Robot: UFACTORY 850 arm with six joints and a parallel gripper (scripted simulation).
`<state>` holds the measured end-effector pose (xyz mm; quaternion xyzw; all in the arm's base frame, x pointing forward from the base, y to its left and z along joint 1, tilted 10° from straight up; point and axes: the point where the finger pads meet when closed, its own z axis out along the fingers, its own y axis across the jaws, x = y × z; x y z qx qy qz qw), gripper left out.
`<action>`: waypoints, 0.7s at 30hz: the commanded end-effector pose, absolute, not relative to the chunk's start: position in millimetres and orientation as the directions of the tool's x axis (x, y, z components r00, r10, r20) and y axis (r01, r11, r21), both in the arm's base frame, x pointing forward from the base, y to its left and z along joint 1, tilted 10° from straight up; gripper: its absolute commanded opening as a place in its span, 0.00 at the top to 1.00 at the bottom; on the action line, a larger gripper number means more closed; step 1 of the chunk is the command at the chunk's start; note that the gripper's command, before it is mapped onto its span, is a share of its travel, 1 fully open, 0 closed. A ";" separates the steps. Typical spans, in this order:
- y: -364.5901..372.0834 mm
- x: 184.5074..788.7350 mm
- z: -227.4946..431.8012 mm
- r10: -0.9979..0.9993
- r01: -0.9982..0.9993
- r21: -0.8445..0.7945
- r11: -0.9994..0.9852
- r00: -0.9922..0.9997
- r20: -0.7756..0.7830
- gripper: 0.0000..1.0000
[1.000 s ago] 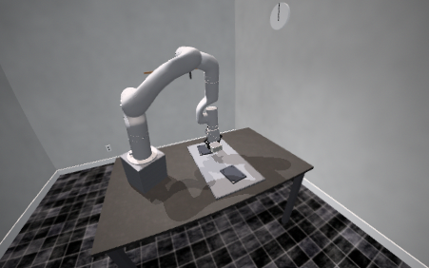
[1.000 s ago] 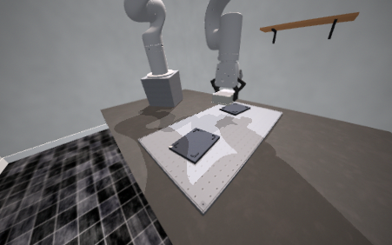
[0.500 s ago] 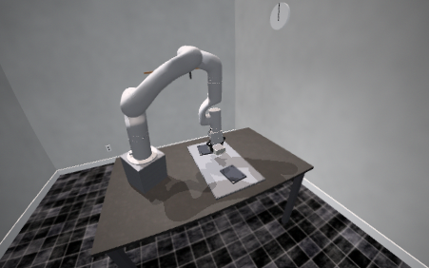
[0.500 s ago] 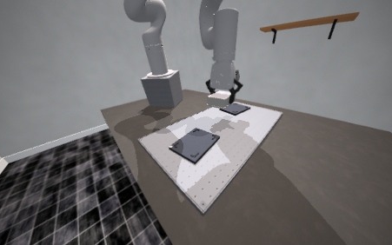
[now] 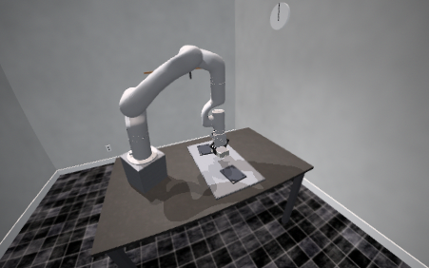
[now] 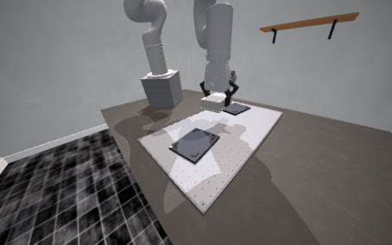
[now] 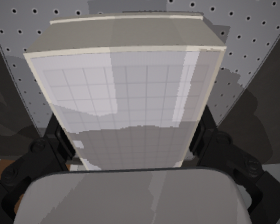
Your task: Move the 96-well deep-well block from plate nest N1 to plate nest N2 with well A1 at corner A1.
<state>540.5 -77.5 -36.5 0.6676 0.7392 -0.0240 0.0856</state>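
Note:
My gripper [image 6: 218, 95] is shut on the white 96-well deep-well block [image 6: 213, 103] and holds it upright, a little above the white perforated mat. The block hangs just beside the empty dark nest N1 [image 6: 235, 109], on the side towards nest N2 [image 6: 195, 144]. N2 is a dark plate with corner locators and nothing on it. In the top view the block [image 5: 222, 152] sits under the gripper [image 5: 221, 145], between N1 [image 5: 205, 149] and N2 [image 5: 233, 174]. In the wrist view the block [image 7: 127, 96] fills the middle, with a black finger on each long side of the gripper [image 7: 134, 144].
Both nests lie on a white perforated mat [image 6: 215, 145] on a dark table. The arm's grey base block [image 6: 162, 88] stands at the table's edge behind the mat. A wooden wall shelf [image 6: 310, 22] hangs high on the wall.

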 end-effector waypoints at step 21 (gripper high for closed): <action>-145.6 548.3 -25.0 0.983 0.991 0.075 0.108 -0.095 -0.157 1.00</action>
